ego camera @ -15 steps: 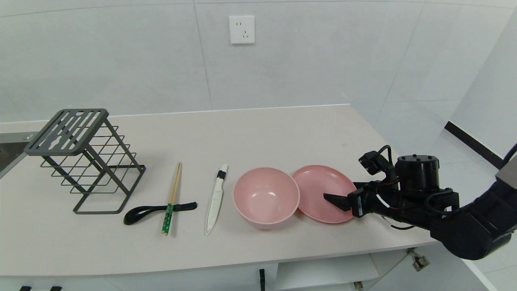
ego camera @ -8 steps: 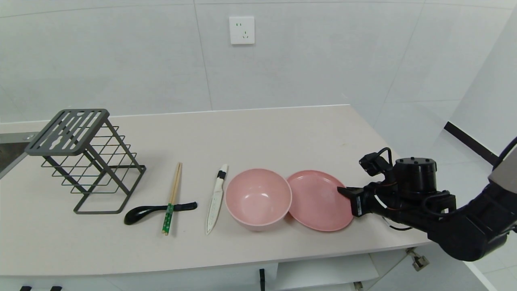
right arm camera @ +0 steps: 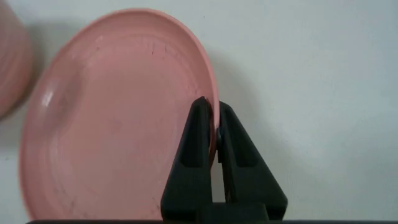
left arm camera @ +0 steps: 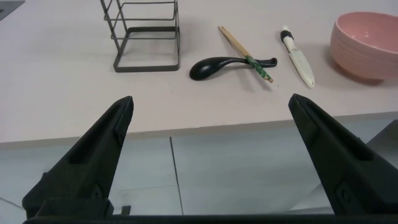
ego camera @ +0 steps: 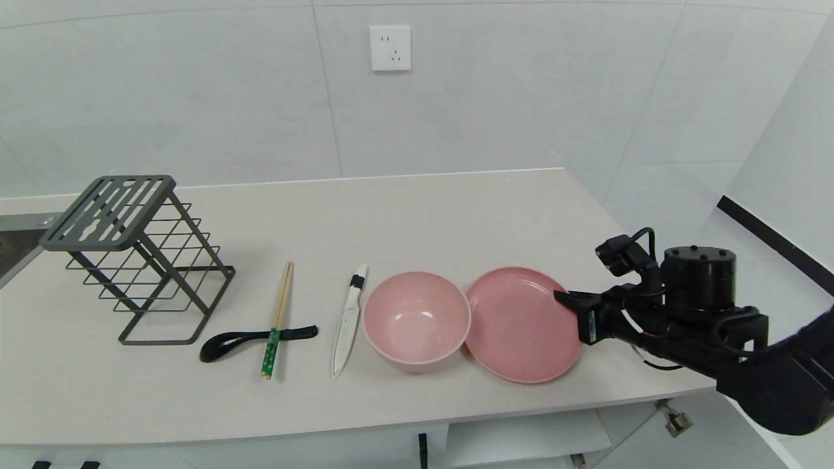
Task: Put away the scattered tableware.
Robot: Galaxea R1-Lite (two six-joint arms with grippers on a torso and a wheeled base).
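- Plate [ego camera: 521, 326] [right arm camera: 118, 124]: pink, at the right end of the row on the counter [ego camera: 423, 215], near the front right corner. Its left edge meets the bowl; its right rim is close to the counter's right edge.
- Right gripper [ego camera: 565, 301] [right arm camera: 211, 109]: reaches in from beyond the counter's right edge. It is clenched on the plate's right rim, one finger [right arm camera: 199, 137] over the inner face and the other outside it.
- Bowl [ego camera: 417, 319] [left arm camera: 367, 37]: pink, upright, touching the plate's left edge, with a narrow gap to the knife.
- Knife [ego camera: 348, 322] [left arm camera: 297, 56]: white, lying flat, with its tip toward the front edge.
- Chopsticks [ego camera: 278, 319] [left arm camera: 245, 46]: a pair lying together, crossing over the spoon's handle.
- Spoon [ego camera: 251, 340] [left arm camera: 217, 65]: black, with its scoop toward the rack and its handle toward the knife.
- Rack [ego camera: 133, 254] [left arm camera: 146, 37]: dark wire frame with a slotted top, at the left end, just beside the spoon's scoop.
- Left gripper [left arm camera: 211, 102]: released, with its fingers spread wide, held out in front of the counter's front edge and well apart from the tableware.
- Counter room: a broad band of top runs behind the row up to the wall, and a narrower strip runs between the row and the front edge.
- Socket [ego camera: 390, 47]: white, on the wall above the counter.
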